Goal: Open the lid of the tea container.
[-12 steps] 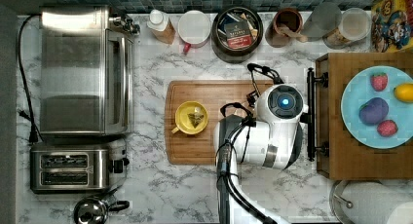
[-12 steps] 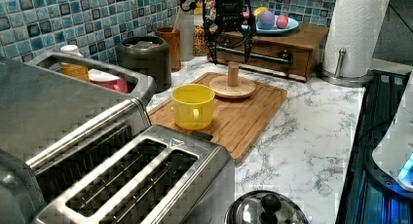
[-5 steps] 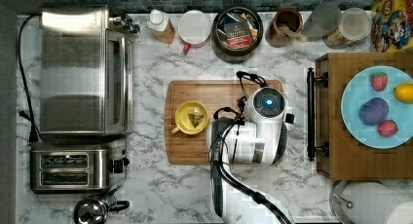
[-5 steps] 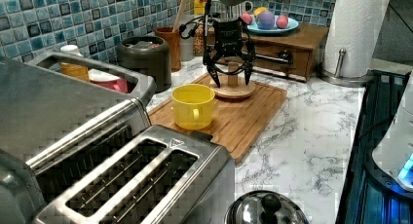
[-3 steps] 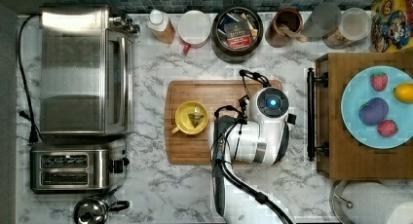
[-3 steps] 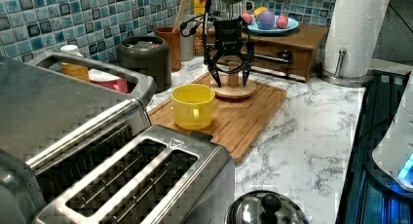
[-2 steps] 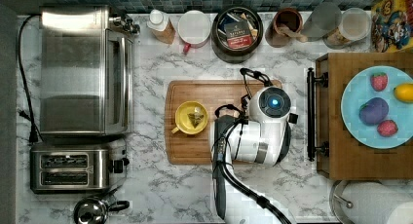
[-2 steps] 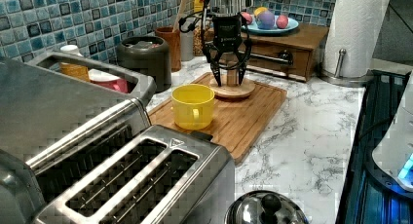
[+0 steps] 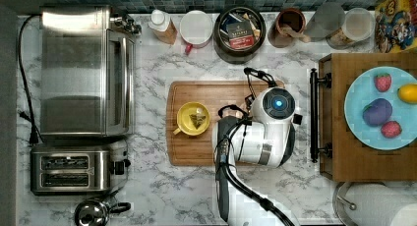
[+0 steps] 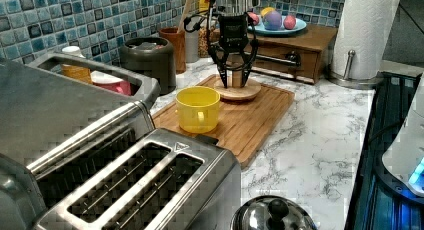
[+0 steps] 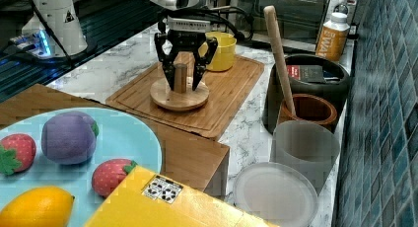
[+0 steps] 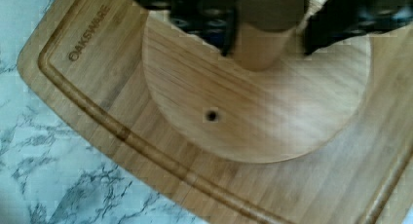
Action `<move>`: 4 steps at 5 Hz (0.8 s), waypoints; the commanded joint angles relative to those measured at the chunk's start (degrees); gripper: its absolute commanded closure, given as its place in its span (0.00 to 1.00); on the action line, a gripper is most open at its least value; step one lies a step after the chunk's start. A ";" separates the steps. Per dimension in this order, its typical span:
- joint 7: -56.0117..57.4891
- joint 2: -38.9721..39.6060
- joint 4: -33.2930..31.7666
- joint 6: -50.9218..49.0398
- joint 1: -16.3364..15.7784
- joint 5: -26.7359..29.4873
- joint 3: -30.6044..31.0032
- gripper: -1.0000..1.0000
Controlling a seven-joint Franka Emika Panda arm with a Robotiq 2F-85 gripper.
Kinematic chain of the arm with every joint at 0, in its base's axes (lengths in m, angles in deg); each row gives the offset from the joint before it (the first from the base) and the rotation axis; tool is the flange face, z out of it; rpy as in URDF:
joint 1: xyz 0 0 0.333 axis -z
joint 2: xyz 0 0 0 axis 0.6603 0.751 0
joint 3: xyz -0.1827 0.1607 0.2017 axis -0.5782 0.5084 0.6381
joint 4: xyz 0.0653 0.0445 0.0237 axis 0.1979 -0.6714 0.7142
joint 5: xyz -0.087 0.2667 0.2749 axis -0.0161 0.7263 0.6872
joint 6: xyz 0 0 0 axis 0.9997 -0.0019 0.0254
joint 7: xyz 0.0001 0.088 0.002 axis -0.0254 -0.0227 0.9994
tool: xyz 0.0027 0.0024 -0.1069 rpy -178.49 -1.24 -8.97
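Lid [image 11: 179, 94] (a round wooden disc with an upright knob) lies flat on the cutting board [image 10: 250, 120] at its far corner in the left view, already off. Gripper [image 11: 183, 78] stands over it, jaws spread either side of the knob, not visibly pinching. Beyond the board's edge, the tea container [image 9: 239, 33] sits open by the tiled wall, so little seems left.

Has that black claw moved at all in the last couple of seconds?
Yes. In the left view the gripper has come down from above the cutting board to straddle the lid knob.
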 commanded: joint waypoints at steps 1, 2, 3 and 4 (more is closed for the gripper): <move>-0.67 1.37 -0.34 0.07 -0.34 0.66 0.22 1.00; -0.29 -1.44 -0.40 -0.31 -0.59 -0.16 0.64 1.00; -1.99 -6.61 1.67 -1.43 -2.47 -4.00 0.81 1.00; -8.61 -12.15 3.86 -1.29 -4.82 -10.49 0.75 1.00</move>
